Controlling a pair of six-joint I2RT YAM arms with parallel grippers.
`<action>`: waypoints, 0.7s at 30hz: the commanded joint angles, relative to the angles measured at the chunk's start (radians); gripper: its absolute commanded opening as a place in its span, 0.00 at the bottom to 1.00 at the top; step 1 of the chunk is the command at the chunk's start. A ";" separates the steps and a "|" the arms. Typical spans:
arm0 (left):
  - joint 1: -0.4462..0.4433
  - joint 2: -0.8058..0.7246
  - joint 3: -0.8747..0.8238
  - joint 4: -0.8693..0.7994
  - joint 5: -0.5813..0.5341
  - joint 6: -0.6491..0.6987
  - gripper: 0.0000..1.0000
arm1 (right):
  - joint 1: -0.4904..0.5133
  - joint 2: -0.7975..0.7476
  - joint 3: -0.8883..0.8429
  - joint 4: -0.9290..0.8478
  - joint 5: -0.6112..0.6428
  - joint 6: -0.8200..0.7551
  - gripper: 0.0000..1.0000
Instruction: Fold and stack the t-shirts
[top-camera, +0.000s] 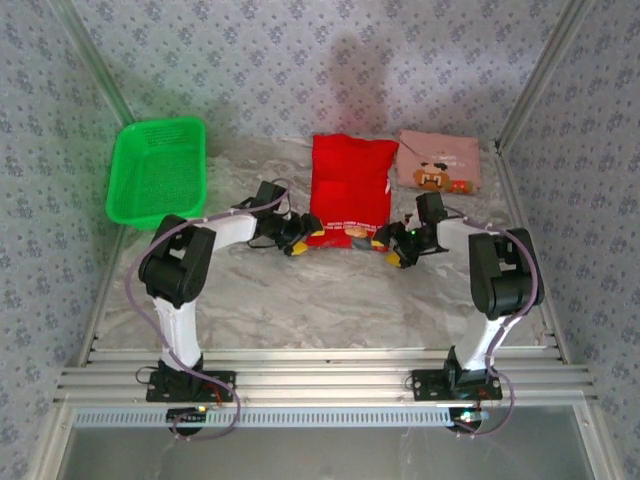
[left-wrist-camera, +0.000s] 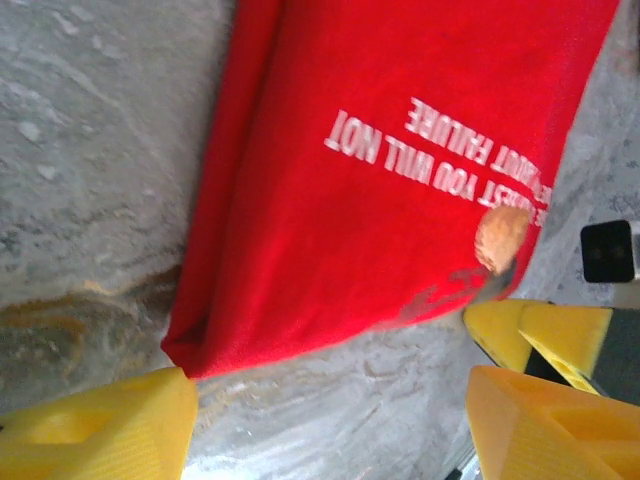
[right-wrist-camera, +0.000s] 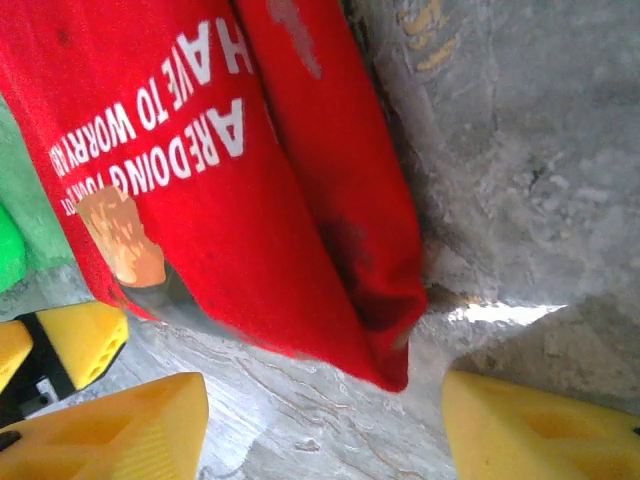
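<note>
A green basket (top-camera: 158, 170) sits on the counter (top-camera: 300, 300) at the far left, well apart from the work. Next comes the left gripper (top-camera: 300, 237), low at the near-left corner of the red shirt (top-camera: 348, 185). In its wrist view the jaws stand wide and hold nothing, and the corner of the cloth lies at about 10 o'clock from the gap, just past the left yellow finger (left-wrist-camera: 100, 430). The red shirt lies flat in the middle of the counter, folded in to a narrow panel. Its long axis runs from 12 to 6 o'clock in the top view, with the printed hem end at 6 o'clock, nearest the arms. The right gripper (top-camera: 395, 245) sits at the near-right corner, a mirror of the other: jaws wide and empty, the corner lying between 1 and 2 o'clock from the gap in its wrist view. The pink shirt (top-camera: 438, 160) lies folded at 2 o'clock from the red one, just beside its far-right corner.

The next move, I judge, turns on this: the near hem runs from 9 to 3 o'clock between the two grippers, one corner in front of each, so each arm is nearer its own corner and neither need cross. Each would close on its corner, then both carry the hem toward 12 o'clock along the long axis to halve the panel
</note>
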 joint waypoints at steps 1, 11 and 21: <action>-0.011 0.050 0.063 0.000 -0.025 -0.007 0.69 | -0.008 0.073 0.049 0.060 0.037 0.003 0.65; -0.027 0.138 0.151 -0.075 -0.091 0.001 0.48 | -0.008 0.204 0.187 0.029 0.036 0.019 0.45; -0.036 0.089 0.147 -0.192 -0.143 0.099 0.05 | -0.027 0.168 0.163 0.021 0.050 0.038 0.00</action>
